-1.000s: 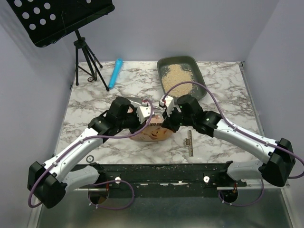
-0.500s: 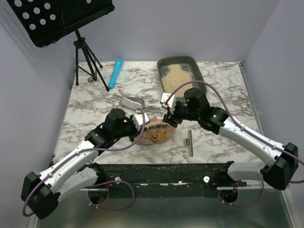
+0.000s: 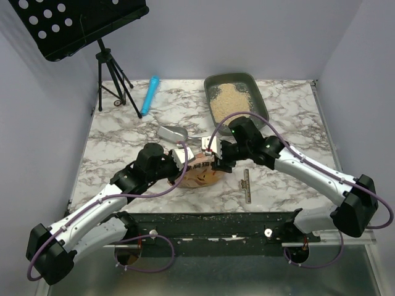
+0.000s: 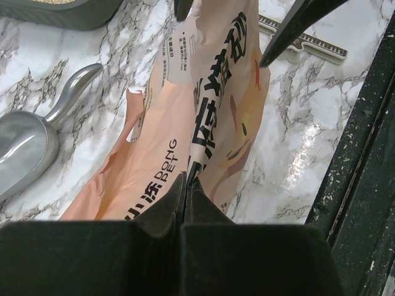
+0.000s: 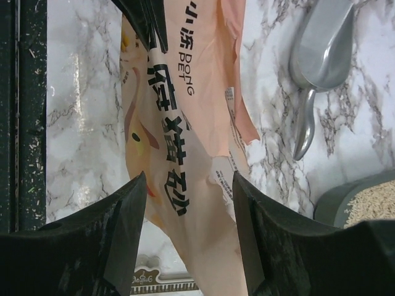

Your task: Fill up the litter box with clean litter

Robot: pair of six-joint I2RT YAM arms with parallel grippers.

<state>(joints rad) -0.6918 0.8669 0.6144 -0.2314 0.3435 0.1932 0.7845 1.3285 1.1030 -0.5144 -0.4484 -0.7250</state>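
Left pincer [image 4: 185, 182] is clamped shut on the bag [image 4: 216, 92]. Right pincer [image 5: 188, 185] gapes astride the bag's other end, gripping nothing. Beyond the bag are a scoop [image 3: 173, 132] and a box [image 3: 233, 76] of litter [image 3: 229, 98].

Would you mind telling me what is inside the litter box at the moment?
Inside the litter box lies a pile of pale beige clean litter, spread along its middle. The box's near end is covered by the right arm, so what lies there cannot be seen.
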